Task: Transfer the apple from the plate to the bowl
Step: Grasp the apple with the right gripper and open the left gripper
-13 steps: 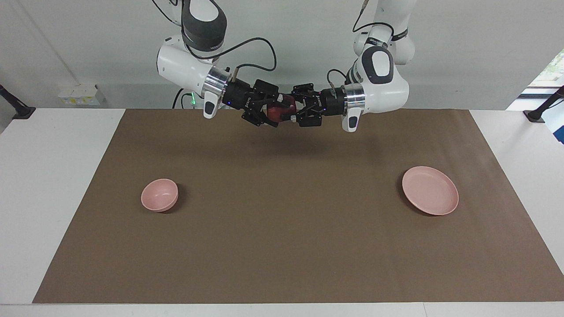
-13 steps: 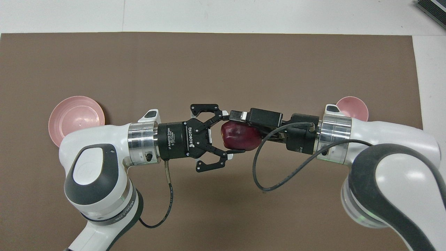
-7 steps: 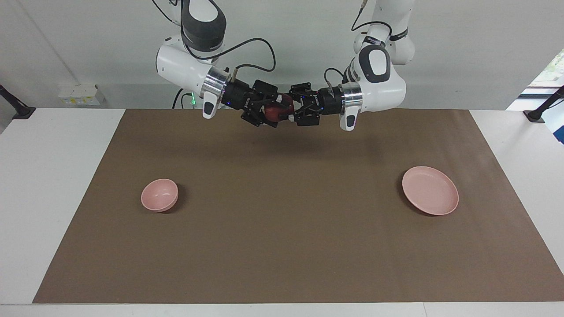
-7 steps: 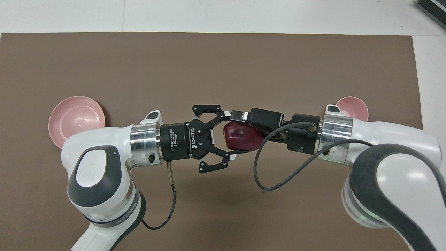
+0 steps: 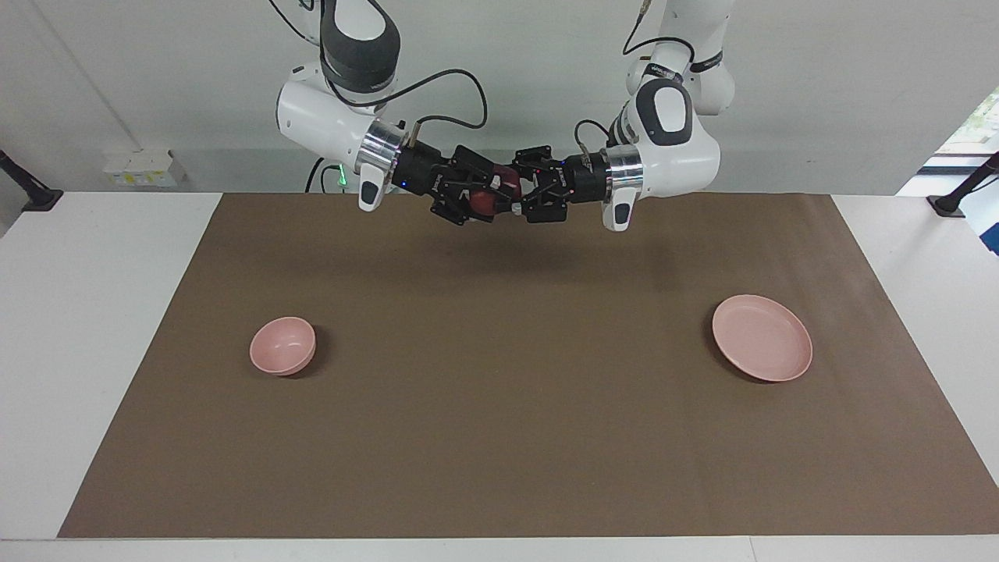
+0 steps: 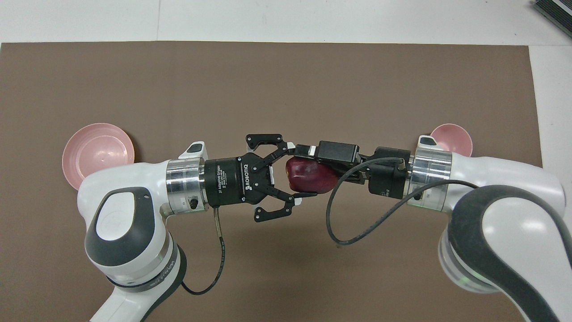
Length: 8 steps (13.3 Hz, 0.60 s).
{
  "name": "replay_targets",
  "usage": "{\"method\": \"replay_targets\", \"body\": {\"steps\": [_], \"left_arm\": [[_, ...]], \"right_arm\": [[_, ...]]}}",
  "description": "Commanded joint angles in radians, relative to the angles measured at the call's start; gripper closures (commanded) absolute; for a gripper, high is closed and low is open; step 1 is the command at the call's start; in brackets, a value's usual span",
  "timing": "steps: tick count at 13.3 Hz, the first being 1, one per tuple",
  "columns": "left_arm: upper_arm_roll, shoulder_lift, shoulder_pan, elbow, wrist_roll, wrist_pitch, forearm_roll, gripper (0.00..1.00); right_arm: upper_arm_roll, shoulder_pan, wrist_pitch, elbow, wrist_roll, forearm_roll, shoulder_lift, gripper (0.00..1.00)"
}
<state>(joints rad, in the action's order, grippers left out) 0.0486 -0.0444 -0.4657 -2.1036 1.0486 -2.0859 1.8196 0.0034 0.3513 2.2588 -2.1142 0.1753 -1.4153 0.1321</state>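
Well, from across the worktop (image 5: 499, 484), the apple (image 5: 485, 203) hangs in the air between both hands near the robots' edge, midway along it; the plate (image 5: 762, 338) and bowl (image 5: 282, 345) sit bare toward opposite ends.

From overhead, the left hand (image 6: 297, 172) pinches the apple and the right hand (image 6: 319, 172) looks clamped on it too (a handover, I'd judge). It's firm, smooth, roundish; grip across its widest middle.

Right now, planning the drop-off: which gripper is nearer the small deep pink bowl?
Right. The right gripper meets the dark red apple from the bowl end; the left gripper grips it from the left arm's end.
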Motion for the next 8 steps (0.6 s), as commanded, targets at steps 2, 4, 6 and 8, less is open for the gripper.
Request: {"method": "replay_targets", "body": {"steps": [2, 4, 6, 8], "left_arm": [[-0.009, -0.009, -0.031, 0.013, -0.016, -0.059, 0.006, 0.01], [0.005, -0.012, -0.033, 0.027, -0.009, -0.109, -0.035, 0.00], [0.005, -0.012, -0.033, 0.028, -0.005, -0.121, -0.039, 0.00], [0.004, -0.015, -0.024, 0.027, -0.002, -0.122, -0.060, 0.00]], "right_arm": [[0.009, 0.002, -0.013, -0.015, -0.046, 0.018, 0.021, 1.00], [0.009, 0.002, -0.013, -0.013, -0.046, 0.019, 0.020, 1.00], [0.009, 0.002, -0.013, -0.013, -0.053, 0.019, 0.018, 1.00], [0.009, -0.003, -0.013, -0.013, -0.053, 0.027, 0.017, 1.00]]}}
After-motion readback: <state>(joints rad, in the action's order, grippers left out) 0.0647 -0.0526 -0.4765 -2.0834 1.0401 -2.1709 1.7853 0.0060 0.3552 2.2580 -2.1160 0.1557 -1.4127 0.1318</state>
